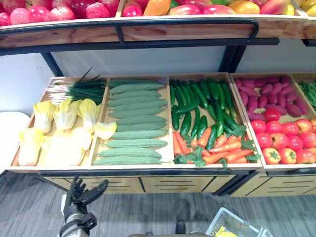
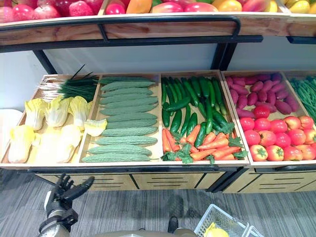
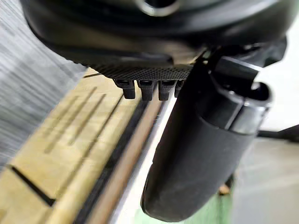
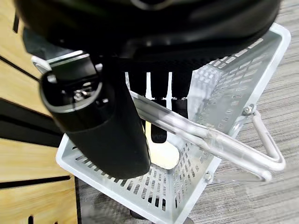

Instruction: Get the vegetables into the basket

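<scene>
The basket [image 4: 224,93] is carried low by the right hand [image 4: 112,121], fingers hooked round its handle [image 4: 210,140]; something yellow is already inside. The left hand [image 1: 81,195] is held relaxed and empty below the bench [image 1: 148,170]. The bitter gourds [image 1: 131,123] are probably best grabbed mid-length, one at a time.

Pale wooden crates [image 1: 133,167], glossy tomatoes [image 1: 289,143], perforated white plastic basket [image 4: 224,93]; grey carpet floor [image 1: 163,212]

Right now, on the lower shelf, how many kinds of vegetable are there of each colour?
Green: 4 (scallions, gourds, cucumbers, beans)
Yellow: 1 (cabbages)
Orange: 1 (carrots)
Red: 1 (tomatoes)
Purple: 1 (sweet potatoes)
Total: 8
</scene>
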You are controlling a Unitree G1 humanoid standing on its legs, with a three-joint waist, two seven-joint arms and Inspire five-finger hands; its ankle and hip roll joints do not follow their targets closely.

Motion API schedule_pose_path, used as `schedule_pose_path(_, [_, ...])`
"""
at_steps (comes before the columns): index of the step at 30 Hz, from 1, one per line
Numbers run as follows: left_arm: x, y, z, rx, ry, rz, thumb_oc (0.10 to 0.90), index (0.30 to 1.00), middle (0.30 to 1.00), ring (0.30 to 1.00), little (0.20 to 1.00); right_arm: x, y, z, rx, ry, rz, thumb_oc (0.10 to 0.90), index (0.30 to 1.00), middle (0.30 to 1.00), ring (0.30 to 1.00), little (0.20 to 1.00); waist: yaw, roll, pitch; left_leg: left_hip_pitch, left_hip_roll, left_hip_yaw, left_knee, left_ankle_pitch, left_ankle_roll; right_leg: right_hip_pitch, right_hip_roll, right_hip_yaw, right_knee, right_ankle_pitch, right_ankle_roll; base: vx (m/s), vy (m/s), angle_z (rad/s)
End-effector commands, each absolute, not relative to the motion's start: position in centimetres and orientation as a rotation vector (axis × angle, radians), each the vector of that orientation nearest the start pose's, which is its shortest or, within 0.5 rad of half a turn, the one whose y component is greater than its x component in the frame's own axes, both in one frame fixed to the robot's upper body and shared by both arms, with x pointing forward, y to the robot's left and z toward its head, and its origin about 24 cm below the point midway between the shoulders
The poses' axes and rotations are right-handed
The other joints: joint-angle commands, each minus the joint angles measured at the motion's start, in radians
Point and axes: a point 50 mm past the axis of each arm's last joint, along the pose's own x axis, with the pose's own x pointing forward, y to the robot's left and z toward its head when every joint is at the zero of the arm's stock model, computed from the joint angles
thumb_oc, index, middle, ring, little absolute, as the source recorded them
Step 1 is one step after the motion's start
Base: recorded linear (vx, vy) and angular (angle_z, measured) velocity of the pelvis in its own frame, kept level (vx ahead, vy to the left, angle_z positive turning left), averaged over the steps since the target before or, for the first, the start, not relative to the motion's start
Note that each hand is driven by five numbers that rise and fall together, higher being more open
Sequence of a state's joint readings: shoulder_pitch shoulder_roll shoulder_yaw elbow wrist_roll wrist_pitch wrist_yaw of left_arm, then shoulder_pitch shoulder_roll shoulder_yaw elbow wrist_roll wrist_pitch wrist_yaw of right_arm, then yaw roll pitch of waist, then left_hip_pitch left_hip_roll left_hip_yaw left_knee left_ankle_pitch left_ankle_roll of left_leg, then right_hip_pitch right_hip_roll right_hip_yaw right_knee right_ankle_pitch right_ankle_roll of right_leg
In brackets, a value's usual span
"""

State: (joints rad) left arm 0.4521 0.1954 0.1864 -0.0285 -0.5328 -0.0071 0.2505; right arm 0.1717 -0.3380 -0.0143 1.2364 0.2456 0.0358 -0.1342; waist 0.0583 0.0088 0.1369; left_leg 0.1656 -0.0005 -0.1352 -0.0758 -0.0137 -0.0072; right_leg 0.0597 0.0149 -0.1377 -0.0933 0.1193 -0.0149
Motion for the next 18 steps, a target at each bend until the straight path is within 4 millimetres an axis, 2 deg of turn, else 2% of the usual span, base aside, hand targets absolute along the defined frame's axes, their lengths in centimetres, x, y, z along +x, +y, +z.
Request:
schedule_pose_path(1, [16.4, 26.7, 4.5, -0.183, -0.037, 0.513, 0.9, 1.0, 1.0, 1.0, 1.0, 3.3, -29.9, -14.9, -0.222, 1.321, -0.505, 0.4, 0.3, 0.3, 0.3, 0.3, -0.009, -0.037, -0.025, -0.042, -0.024, -0.02, -0.011, 0.028, -0.035, 0.081, -0.026, 0.026, 0.011, -0.142, 0.064, 0.0, -0.008, 0.08])
schedule_pose_path(4, [18.0, 26.2, 7.7, -0.105, -0.182, 0.449, 0.9, 1.0, 1.0, 1.0, 1.0, 4.0, -29.4, -15.0, -0.23, 1.305, -0.479, 0.4, 0.3, 0.3, 0.3, 0.3, -0.009, -0.036, -0.025, -0.038, -0.022, -0.023, -0.011, 0.025, -0.037, 0.085, -0.028, 0.027, 0.012, -0.143, 0.062, 0.0, -0.012, 0.06])
schedule_pose_path(6, [19.0, 25.4, 11.1, -0.039, -0.342, 0.382, 0.9, 1.0, 1.0, 1.0, 1.0, 4.8, -29.3, -15.0, -0.242, 1.292, -0.464, 0.4, 0.3, 0.3, 0.3, 0.3, -0.013, -0.035, -0.032, -0.033, -0.02, -0.015, -0.011, 0.02, -0.039, 0.088, -0.026, 0.034, 0.011, -0.144, 0.062, 0.0, -0.009, 0.03])
schedule_pose_path(9, [19.8, 23.9, 14.5, 0.026, -0.507, 0.296, 0.9, 1.0, 1.0, 1.0, 1.0, 5.4, -29.0, -15.1, -0.264, 1.291, -0.441, 0.4, 0.3, 0.3, 0.3, 0.3, -0.018, -0.033, -0.041, -0.024, -0.018, 0.0, -0.011, 0.015, -0.04, 0.092, -0.025, 0.048, 0.009, -0.142, 0.064, -0.01, -0.003, -0.09])
schedule_pose_path(15, [22.1, 20.3, 17.8, 0.157, -0.637, 0.034, 0.9, 1.0, 1.0, 1.0, 1.0, 7.5, -28.8, -14.9, -0.309, 1.257, -0.379, 0.4, 0.3, 0.3, 0.3, 0.3, -0.048, -0.017, -0.054, -0.008, -0.011, 0.04, -0.011, 0.012, -0.043, 0.094, -0.024, 0.085, 0.012, -0.135, 0.069, 0.01, -0.012, -0.2])
schedule_pose_path(16, [22.6, 19.2, 18.1, 0.151, -0.648, -0.032, 0.9, 1.0, 1.0, 1.0, 1.0, 8.0, -28.7, -14.8, -0.325, 1.25, -0.364, 0.4, 0.3, 0.3, 0.3, 0.3, -0.06, -0.01, -0.057, -0.006, -0.01, 0.046, -0.011, 0.01, -0.044, 0.093, -0.025, 0.091, 0.013, -0.135, 0.071, 0.0, -0.014, -0.24])
schedule_pose_path(18, [23.3, 18.5, 18.8, 0.223, -0.671, -0.08, 0.9, 1.0, 1.0, 1.0, 1.0, 8.7, -28.7, -14.7, -0.338, 1.24, -0.347, 0.4, 0.3, 0.3, 0.3, 0.3, -0.071, 0.0, -0.063, -0.001, -0.008, 0.059, -0.011, 0.007, -0.045, 0.093, -0.025, 0.103, 0.014, -0.135, 0.072, 0.0, -0.015, -0.26])
